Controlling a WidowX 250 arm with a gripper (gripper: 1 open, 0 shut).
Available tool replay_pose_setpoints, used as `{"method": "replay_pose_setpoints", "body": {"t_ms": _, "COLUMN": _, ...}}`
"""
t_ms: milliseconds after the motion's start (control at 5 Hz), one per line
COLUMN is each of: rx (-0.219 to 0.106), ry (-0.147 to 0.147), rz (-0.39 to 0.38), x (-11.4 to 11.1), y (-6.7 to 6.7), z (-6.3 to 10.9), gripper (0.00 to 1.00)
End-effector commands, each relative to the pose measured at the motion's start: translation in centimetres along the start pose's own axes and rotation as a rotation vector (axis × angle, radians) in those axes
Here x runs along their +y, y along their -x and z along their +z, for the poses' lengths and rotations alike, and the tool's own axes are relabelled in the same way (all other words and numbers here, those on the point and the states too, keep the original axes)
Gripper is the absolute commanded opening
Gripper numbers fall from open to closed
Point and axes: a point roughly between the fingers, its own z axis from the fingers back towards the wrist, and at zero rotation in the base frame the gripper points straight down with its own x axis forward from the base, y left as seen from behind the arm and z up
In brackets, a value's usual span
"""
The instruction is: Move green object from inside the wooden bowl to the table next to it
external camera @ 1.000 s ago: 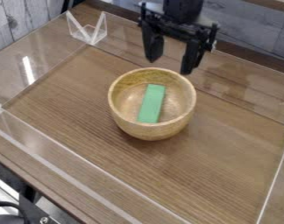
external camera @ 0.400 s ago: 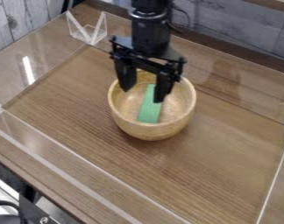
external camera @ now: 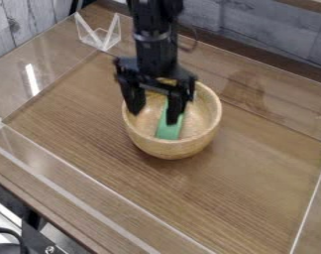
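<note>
The wooden bowl [external camera: 190, 140], round and light tan, stands on the dark brown table [external camera: 110, 179] near its middle. Inside it lies the green object [external camera: 170, 128], a flat bright green block, its upper part hidden by the arm. My gripper [external camera: 158, 101] points straight down into the bowl, open, with one black finger [external camera: 134, 97] on the left and the other in front of the block's upper end. Whether the fingertips touch the block cannot be told.
Clear acrylic walls [external camera: 45, 169] run along the table's edges. A clear acrylic stand [external camera: 97, 35] sits at the back left. A grey plank wall rises behind the table.
The gripper has come down and to the left, from above the bowl's far right rim into the bowl over the green block. It stayed open. The block and bowl have not moved.
</note>
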Motion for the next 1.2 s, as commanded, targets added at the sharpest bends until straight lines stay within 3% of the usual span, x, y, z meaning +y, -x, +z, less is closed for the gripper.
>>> {"method": "replay_pose_setpoints", "body": {"t_ms": 0, "rx": -0.087, "ry": 0.011, "rz": 0.023, "x": -1.5, "y": 0.3, "z": 0.2, "gripper": 1.00}}
{"method": "replay_pose_setpoints", "body": {"t_ms": 200, "rx": -0.112, "ry": 0.024, "rz": 0.037, "x": -2.1, "y": 0.6, "z": -0.1, "gripper": 1.00}}
{"method": "replay_pose_setpoints", "body": {"t_ms": 600, "rx": -0.125, "ry": 0.021, "rz": 0.023, "x": 0.3, "y": -1.0, "z": -2.1, "gripper": 1.00}}
{"method": "replay_pose_setpoints", "body": {"t_ms": 1000, "rx": -0.151, "ry": 0.032, "rz": 0.084, "x": -0.7, "y": -3.7, "z": 0.6, "gripper": 1.00}}
